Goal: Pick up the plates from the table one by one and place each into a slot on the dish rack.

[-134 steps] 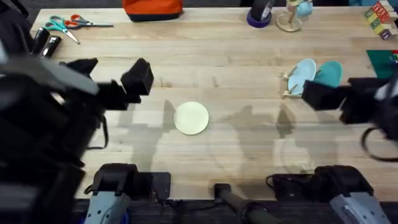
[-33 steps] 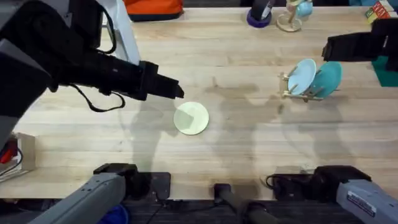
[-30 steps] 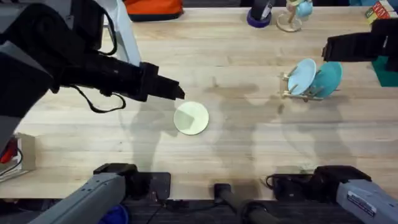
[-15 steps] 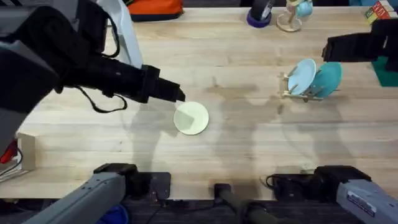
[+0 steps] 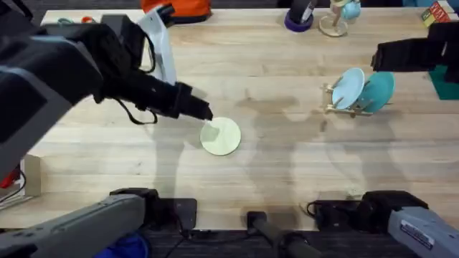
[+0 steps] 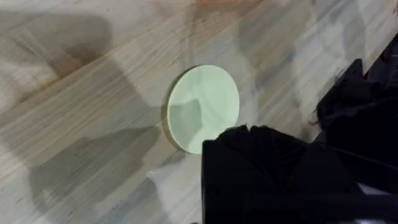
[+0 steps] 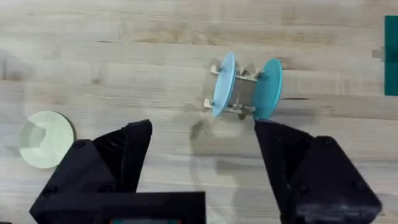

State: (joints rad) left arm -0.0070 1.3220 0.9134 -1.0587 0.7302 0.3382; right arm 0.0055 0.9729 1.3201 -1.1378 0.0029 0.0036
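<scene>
A pale cream-yellow plate (image 5: pixel 221 136) lies flat on the table (image 5: pixel 287 158), left of the middle; the left wrist view shows this plate (image 6: pixel 204 107) just beyond that gripper's dark body. My left gripper (image 5: pixel 203 112) hovers at the plate's upper-left edge. The dish rack (image 5: pixel 341 100) stands at the right with a light blue plate (image 5: pixel 349 87) and a teal plate (image 5: pixel 380 90) on edge in its slots. My right gripper (image 5: pixel 379 56) hangs open above and behind the rack. In the right wrist view the rack (image 7: pixel 242 93) lies beyond my open right gripper (image 7: pixel 202 127).
Along the far edge are an orange bag (image 5: pixel 176 8), a purple holder (image 5: pixel 299 18), a round wooden stand with a light blue cup and coloured blocks (image 5: pixel 437 18). A green mat (image 5: pixel 446 72) lies at the right edge. Bare wood separates plate and rack.
My left arm has swung in from the left and come down, its tip now closer to the cream plate's edge. The right arm has risen; the rack and the plates have stayed put.
</scene>
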